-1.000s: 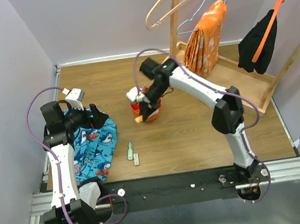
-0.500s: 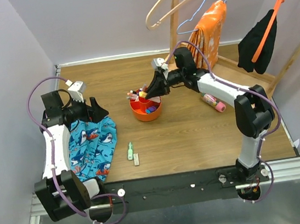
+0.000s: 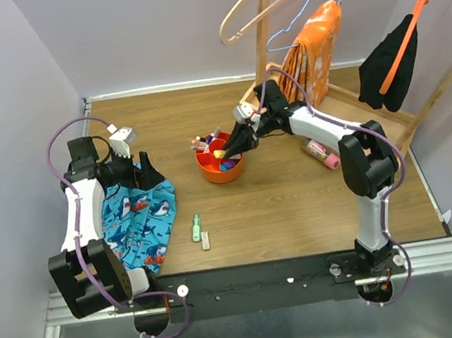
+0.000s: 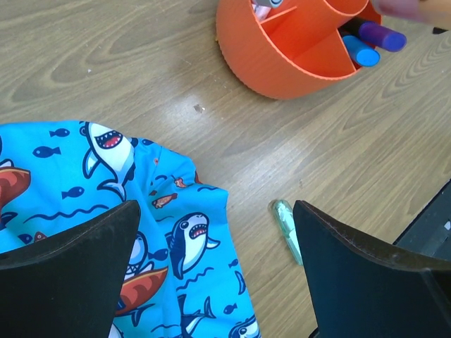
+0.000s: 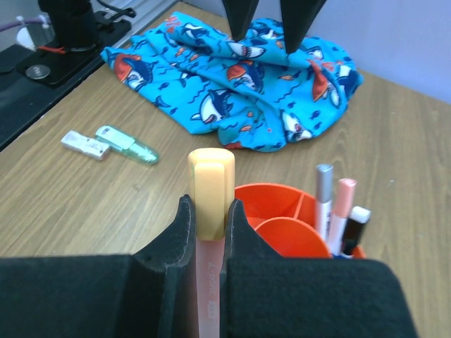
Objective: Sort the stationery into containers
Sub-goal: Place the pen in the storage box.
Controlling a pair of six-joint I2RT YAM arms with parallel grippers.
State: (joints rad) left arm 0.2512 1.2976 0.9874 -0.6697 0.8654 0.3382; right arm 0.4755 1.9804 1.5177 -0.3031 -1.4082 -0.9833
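Now the right claw (image 5: 210, 211) grips a yellow-capped pink marker (image 5: 211, 176) just above the orange divided bowl (image 3: 220, 176), which holds several pens. The left claw (image 4: 215, 243) gapes empty. A green highlighter (image 3: 195, 227), a small white piece (image 3: 206, 240) and a thick pink tube (image 3: 321, 154) lie unsorted on the worktop (image 3: 282, 212).

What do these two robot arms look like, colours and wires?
The left arm and right arm have white links between chunky black joints, with a purple cable looping along each. The left gripper and right gripper each have two black wedge-shaped fingers.
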